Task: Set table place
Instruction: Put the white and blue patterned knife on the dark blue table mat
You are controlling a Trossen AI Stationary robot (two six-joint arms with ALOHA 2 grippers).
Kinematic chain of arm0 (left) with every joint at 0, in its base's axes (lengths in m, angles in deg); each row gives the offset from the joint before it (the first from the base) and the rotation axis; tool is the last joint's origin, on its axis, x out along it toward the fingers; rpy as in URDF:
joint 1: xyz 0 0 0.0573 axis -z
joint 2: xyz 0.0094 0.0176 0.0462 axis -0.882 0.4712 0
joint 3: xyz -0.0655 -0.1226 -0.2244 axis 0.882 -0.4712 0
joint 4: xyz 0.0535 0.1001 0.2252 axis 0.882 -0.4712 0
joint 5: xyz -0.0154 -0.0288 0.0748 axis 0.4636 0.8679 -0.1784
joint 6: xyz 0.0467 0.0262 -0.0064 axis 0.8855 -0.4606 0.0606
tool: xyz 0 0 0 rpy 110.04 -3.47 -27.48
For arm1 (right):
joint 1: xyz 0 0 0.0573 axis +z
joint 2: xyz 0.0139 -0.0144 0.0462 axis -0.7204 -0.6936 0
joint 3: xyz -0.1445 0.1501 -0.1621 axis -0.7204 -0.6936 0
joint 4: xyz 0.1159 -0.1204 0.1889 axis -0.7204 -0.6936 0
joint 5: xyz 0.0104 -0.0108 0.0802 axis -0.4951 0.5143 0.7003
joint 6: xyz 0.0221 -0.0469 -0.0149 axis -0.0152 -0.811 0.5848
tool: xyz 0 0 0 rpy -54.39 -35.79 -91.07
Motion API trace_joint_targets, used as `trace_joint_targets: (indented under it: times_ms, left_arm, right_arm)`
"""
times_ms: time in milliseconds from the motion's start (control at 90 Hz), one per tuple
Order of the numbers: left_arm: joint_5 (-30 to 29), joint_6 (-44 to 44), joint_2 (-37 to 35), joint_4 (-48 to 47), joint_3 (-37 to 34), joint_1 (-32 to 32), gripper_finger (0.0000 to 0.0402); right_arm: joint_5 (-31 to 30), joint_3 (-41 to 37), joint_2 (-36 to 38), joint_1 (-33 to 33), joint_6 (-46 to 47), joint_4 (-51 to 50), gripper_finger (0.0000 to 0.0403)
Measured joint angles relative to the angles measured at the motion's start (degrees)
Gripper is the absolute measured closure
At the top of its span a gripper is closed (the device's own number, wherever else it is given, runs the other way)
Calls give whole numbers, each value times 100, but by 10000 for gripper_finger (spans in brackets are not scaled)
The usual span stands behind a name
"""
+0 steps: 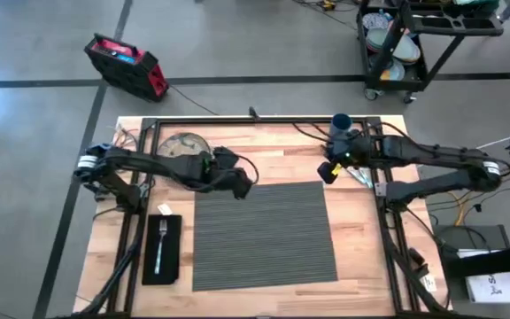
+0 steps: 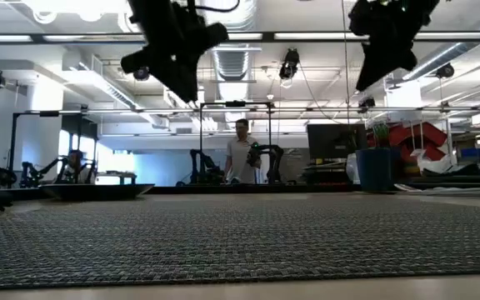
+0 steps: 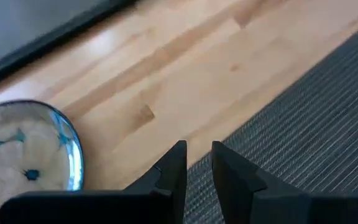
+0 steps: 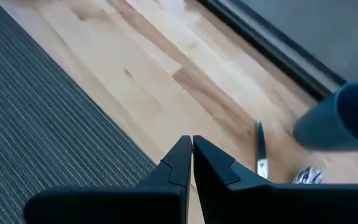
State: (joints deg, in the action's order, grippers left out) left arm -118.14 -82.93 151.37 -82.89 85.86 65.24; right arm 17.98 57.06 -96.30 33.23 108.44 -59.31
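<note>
The dark grey ribbed placemat [image 1: 264,235] lies flat in the middle of the desk [image 1: 361,257], and everything else sits around it. Beside the placemat's left edge is the black napkin [image 1: 163,250] with the fork [image 1: 159,245] lying on it. Beyond the placemat's far left corner rests the round plate [image 1: 182,147], partly covered by the left arm in the high view; the left wrist view shows its glassy rim and blue markings [image 3: 27,146]. Beyond the far right corner stands the dark blue cup [image 1: 342,124], with a knife [image 4: 261,155] and what looks like a spoon bowl [image 4: 306,177] on the wood near it.

The left gripper [image 1: 242,189] hangs above the placemat's far left corner, its fingers [image 3: 173,168] slightly parted and holding nothing. The right gripper [image 1: 328,171] hangs above the far right corner, fingers [image 4: 180,158] almost closed with only a thin slit between them, empty too. Both are raised off the mat in the low view.

Away from the desk, a red and black case [image 1: 126,64] lies on the floor beyond the placemat's far left, and a dark cart [image 1: 414,40] stands beyond its far right. A person [image 2: 242,152] stands in the room behind. No writing can be read.
</note>
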Motion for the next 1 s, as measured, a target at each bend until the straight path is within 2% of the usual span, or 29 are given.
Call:
trace_joint_targets:
  times_ms: [222, 456, 600, 800, 1000]
  left_arm:
    - [717, 494, 584, 86, -2, -11, 342]
    - [888, 566, 837, 286, -2, -18, 342]
    - [890, 693, 835, 541, -2, -31, 342]
    - [894, 778, 809, 744, -2, -48, 342]
    - [998, 778, 809, 747, -2, -46, 342]
  right_arm:
    - [255, -231, -92, -86, 31, 77, 403]
    - [127, -280, -136, -229, 29, 323, 403]
    - [-98, -254, -125, -793, -111, 677, 403]
    - [710, -174, -136, -1752, -482, 827, 403]
    - [794, -537, -169, -2274, -424, 404, 403]
